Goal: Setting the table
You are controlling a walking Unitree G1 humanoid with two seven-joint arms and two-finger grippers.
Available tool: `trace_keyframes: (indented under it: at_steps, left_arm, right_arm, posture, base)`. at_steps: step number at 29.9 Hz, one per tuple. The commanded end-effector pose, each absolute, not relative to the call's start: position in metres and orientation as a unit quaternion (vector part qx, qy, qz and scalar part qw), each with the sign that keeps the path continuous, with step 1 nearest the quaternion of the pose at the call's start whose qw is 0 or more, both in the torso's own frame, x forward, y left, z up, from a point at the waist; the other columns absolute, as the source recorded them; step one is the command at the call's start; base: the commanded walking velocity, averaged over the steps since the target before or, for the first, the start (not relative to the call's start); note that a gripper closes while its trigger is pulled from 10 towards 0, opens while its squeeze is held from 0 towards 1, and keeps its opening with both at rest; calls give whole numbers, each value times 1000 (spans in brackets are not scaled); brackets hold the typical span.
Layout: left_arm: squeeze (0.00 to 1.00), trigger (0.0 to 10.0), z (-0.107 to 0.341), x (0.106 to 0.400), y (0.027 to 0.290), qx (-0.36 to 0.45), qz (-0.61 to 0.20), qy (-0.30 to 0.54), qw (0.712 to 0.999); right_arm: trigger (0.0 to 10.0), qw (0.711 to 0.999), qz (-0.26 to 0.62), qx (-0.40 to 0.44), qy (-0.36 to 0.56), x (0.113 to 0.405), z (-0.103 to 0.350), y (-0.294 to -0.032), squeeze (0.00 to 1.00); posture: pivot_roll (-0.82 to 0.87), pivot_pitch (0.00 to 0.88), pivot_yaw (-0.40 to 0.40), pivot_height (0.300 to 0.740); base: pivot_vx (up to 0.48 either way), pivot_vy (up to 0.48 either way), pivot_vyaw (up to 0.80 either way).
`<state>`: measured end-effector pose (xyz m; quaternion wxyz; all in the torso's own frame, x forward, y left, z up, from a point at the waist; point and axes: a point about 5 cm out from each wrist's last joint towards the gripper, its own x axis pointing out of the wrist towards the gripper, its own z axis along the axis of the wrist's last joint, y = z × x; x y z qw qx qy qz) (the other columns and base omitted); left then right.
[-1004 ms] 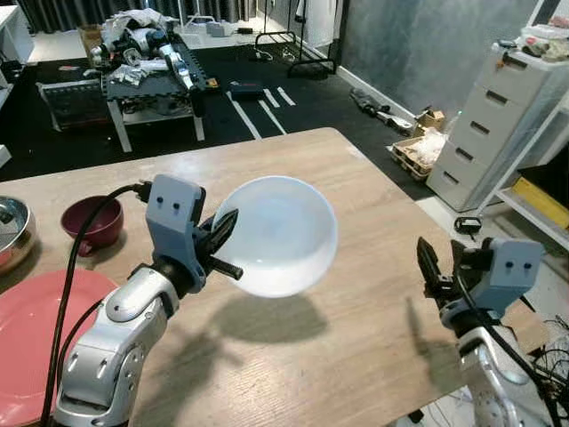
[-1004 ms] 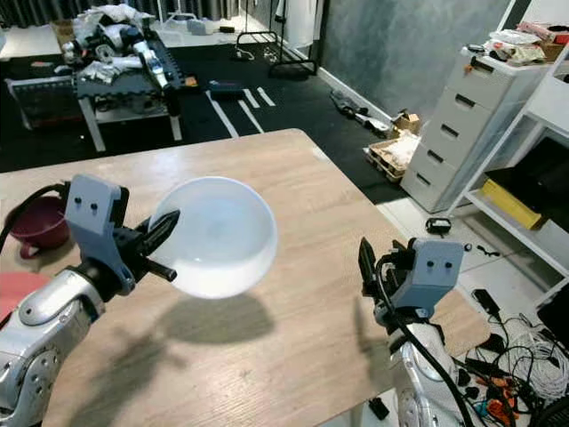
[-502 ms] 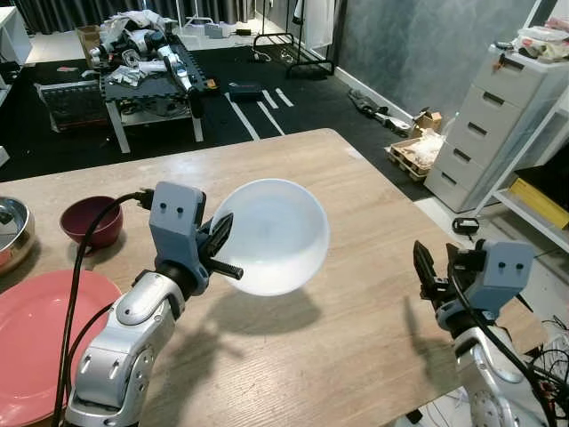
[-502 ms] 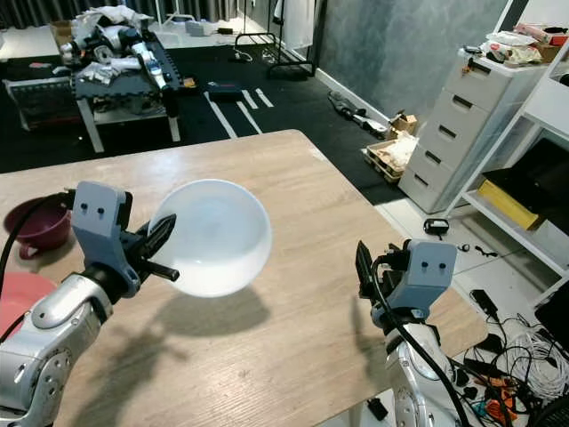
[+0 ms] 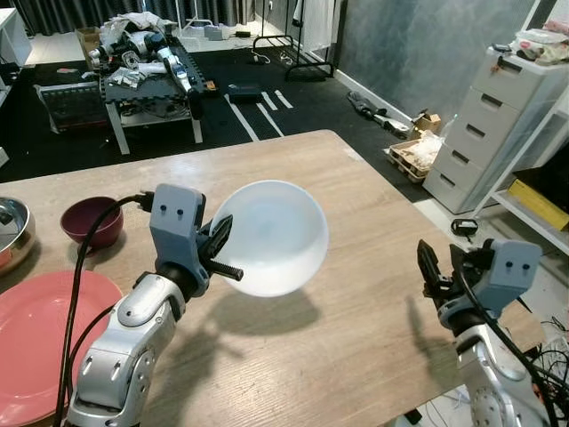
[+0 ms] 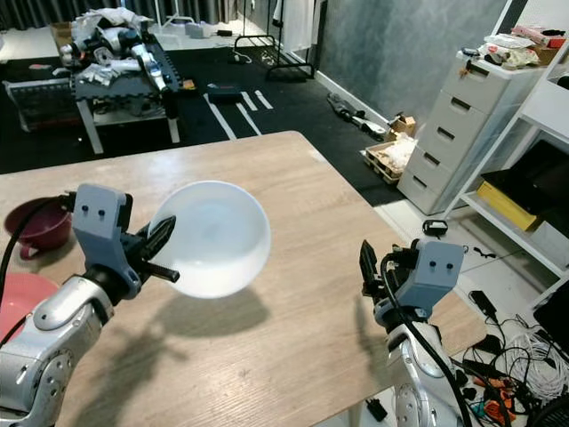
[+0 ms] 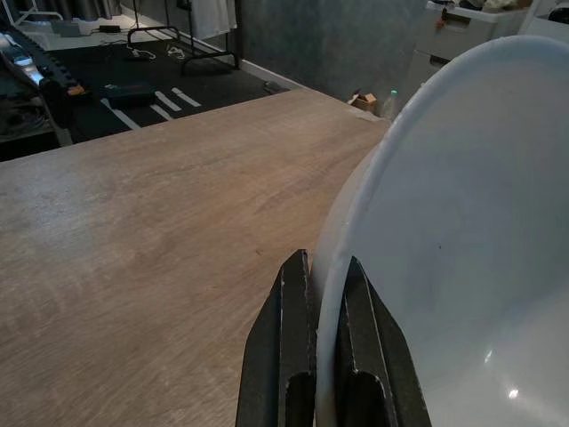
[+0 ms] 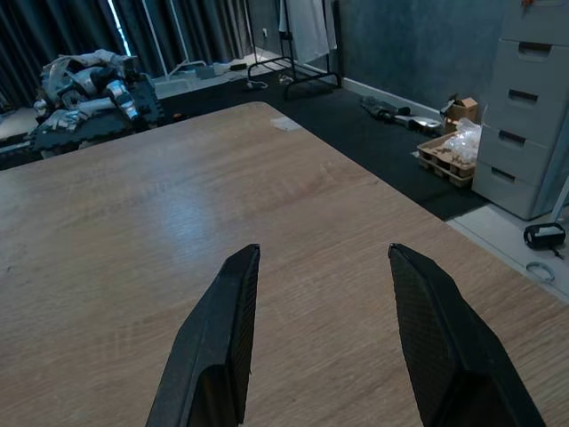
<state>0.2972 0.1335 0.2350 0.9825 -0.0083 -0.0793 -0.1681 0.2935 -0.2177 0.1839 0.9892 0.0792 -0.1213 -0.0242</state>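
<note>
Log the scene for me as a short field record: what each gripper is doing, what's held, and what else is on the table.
left gripper: shut on the rim of the white bowl, held above the table
right gripper: open, holding nothing, above the table's right part
wooden table: bare under the bowl
maroon bowl: far left
pink plate: near left edge
metal bowl: left edge, partly cut off

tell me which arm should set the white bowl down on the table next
Left. The left gripper is shut on the white bowl by its rim, holding it above the bare table. The right gripper is open with nothing in it, near the table's right edge, apart from the bowl.
</note>
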Motion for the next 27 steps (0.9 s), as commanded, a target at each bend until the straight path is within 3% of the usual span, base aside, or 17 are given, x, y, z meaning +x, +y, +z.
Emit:
trace_keyframes:
  at_steps: [1,11,27]
  left_arm:
    - [0,10000,230,297,133,-12,-169,-73,983]
    - [0,10000,231,299,134,-15,-164,-75,984]
    - [0,10000,231,298,134,-22,-165,-78,983]
  right_arm:
    - [10000,989,-28,85,-115,294,181,-218,0]
    - [10000,990,-25,84,-113,293,179,-217,0]
    - [10000,990,-22,84,-110,294,178,-216,0]
  posture:
    - [92,77,46,740]
    - [92,77,49,740]
    - [96,79,51,740]
  base:
    - [0,0,0]
    - [0,0,0]
    - [-277,0,0]
